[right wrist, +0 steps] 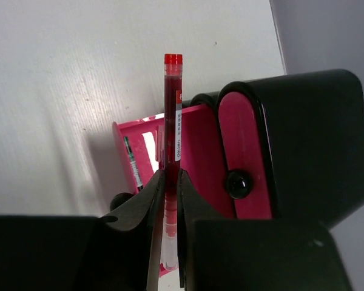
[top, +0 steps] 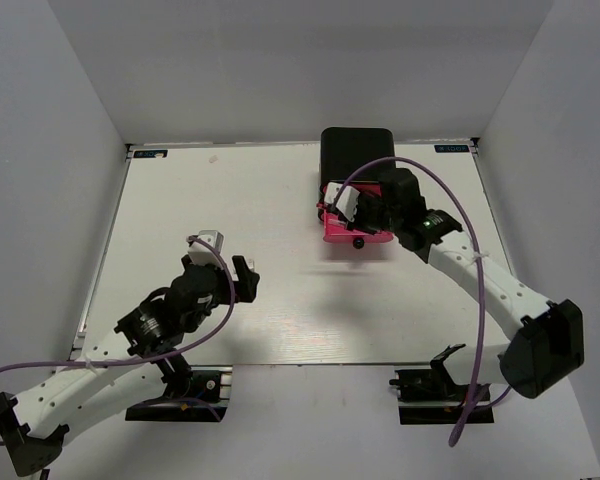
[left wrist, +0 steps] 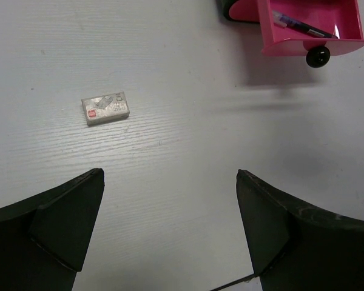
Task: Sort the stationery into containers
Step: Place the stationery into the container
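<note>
My right gripper (right wrist: 171, 176) is shut on a red pen (right wrist: 171, 121) and holds it over the open pink drawer (right wrist: 197, 145) of the black cabinet (right wrist: 309, 139). A dark pen (right wrist: 132, 160) lies in that drawer. Another pink drawer with a black knob (right wrist: 236, 183) is closed. In the top view the right gripper (top: 365, 212) hangs over the open drawer (top: 358, 236) in front of the cabinet (top: 357, 152). My left gripper (left wrist: 170, 173) is open and empty above the table. A small whitish block (left wrist: 106, 108) lies ahead of it to the left. The open drawer (left wrist: 291, 45) holds a dark blue pen (left wrist: 303, 25).
White walls close in the table on the left, back and right. The left gripper (top: 230, 275) hovers over the table's left middle. Purple cables loop over both arms. Black clamps hold the arm bases at the near edge (top: 310, 362).
</note>
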Robot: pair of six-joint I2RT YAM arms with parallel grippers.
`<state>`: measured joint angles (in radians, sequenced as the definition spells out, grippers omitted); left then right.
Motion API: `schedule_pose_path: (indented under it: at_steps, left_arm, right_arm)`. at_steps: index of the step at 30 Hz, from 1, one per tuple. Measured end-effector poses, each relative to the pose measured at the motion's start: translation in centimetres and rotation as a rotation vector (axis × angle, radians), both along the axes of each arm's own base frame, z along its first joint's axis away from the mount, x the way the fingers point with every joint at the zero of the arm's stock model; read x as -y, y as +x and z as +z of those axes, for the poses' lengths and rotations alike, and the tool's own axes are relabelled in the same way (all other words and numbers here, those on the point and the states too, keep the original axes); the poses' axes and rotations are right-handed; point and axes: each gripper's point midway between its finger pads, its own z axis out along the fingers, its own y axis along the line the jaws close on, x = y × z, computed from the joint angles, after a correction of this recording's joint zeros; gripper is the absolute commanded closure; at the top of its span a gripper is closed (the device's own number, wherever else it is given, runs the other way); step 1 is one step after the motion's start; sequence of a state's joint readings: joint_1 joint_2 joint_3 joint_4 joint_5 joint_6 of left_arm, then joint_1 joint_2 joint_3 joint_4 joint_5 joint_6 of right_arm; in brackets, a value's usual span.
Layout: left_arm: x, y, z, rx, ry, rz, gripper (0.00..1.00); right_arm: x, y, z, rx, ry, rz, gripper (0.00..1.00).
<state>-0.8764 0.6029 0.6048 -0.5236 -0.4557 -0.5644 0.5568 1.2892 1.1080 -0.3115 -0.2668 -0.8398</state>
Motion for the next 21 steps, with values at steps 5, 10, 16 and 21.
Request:
schedule_pose_path:
  at_steps: [5,10,16,21]
  left_arm:
    - [0.1,0.0,-0.1,-0.004,0.003,-0.003,0.01]
    - [0.1,0.0,-0.2,-0.007,0.006,-0.003,0.01]
    - [0.3,0.0,-0.6,-0.020,0.015,-0.011,0.01]
    - [0.5,-0.1,-0.6,-0.024,0.011,-0.020,0.01]
  right_arm:
    - [1.2,2.2,-3.2,0.001,-0.063,-0.035,0.94]
    - [2.7,3.6,-4.6,0.001,-0.078,-0.074,0.77]
    - [3.6,4.8,-8.4,-0.084,-0.123,-0.101,0.52]
    - [3.7,4.8,-8.7,-0.116,-0.105,-0.122,0.56]
